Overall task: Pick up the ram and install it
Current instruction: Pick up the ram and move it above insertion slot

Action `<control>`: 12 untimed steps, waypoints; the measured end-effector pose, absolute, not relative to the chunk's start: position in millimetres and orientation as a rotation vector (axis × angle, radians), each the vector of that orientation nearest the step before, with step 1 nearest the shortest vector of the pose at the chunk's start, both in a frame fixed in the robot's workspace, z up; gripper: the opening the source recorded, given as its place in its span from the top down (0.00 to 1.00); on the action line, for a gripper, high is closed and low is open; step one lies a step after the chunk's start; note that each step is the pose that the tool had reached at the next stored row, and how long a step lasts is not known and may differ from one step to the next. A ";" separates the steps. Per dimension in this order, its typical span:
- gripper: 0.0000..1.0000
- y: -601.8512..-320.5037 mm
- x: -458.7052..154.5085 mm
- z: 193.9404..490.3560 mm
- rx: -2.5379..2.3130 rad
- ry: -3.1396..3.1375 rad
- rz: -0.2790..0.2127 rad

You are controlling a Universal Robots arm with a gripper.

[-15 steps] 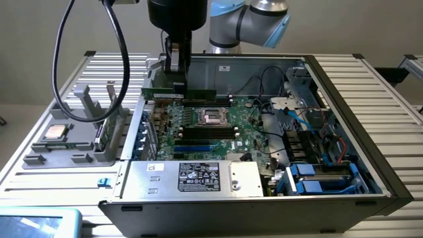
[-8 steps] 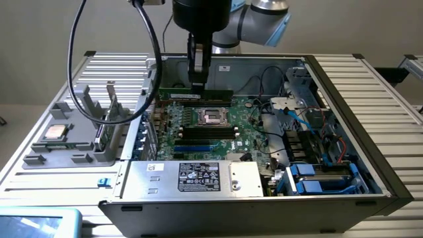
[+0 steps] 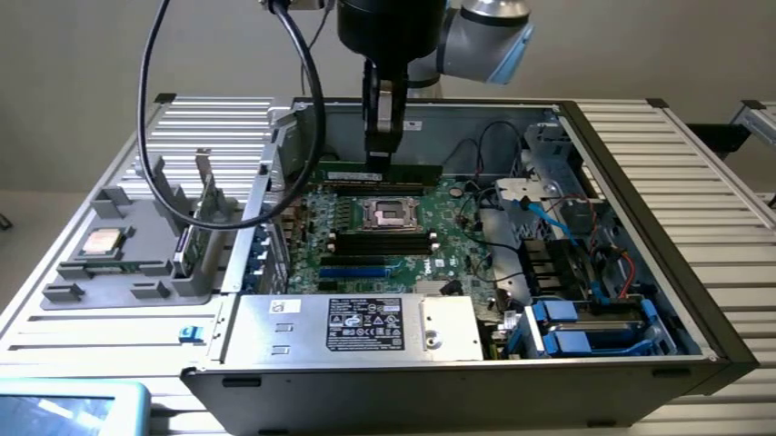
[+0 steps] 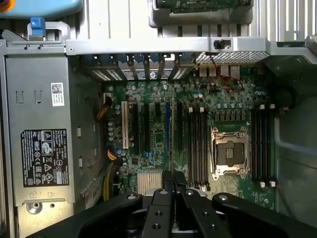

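Near: silver power-supply box with black label [image 3: 352, 325]. Beyond: empty black processor socket [image 3: 391, 214], dark memory slots on either side. Farthest: black two-fingered tool [image 3: 378, 158] clamped on the long, thin green ram stick [image 3: 412, 172], level at the far slots; seating unclear.

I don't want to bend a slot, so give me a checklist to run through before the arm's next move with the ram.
1. Ram held in the tool: ok.
2. Ram running parallel to the memory slots: ok.
3. Ram lined up over one slot: cannot tell.
4. Slot latches open: cannot tell.
5. Ram seated: not ok, it hangs above the board.
6. Black cable clear of the slots: ok.
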State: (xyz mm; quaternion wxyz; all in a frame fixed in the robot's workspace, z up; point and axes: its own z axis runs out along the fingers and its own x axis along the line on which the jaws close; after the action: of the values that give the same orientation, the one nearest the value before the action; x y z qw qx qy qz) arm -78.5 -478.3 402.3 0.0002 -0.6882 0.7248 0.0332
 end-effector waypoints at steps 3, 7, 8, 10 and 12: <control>0.89 -470.9 -77.6 402.4 -2.162 2.277 0.104; 0.89 -458.1 -77.0 402.3 -2.162 2.277 0.104; 0.89 -454.9 -76.9 402.3 -2.162 2.277 0.104; 0.89 -447.8 -76.6 402.2 -2.162 2.277 0.104; 0.89 -440.8 -76.2 402.2 -2.161 2.277 0.104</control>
State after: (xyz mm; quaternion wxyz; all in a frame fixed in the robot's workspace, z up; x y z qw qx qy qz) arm -76.2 -440.8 402.2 0.0002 -0.6881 0.7249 0.0332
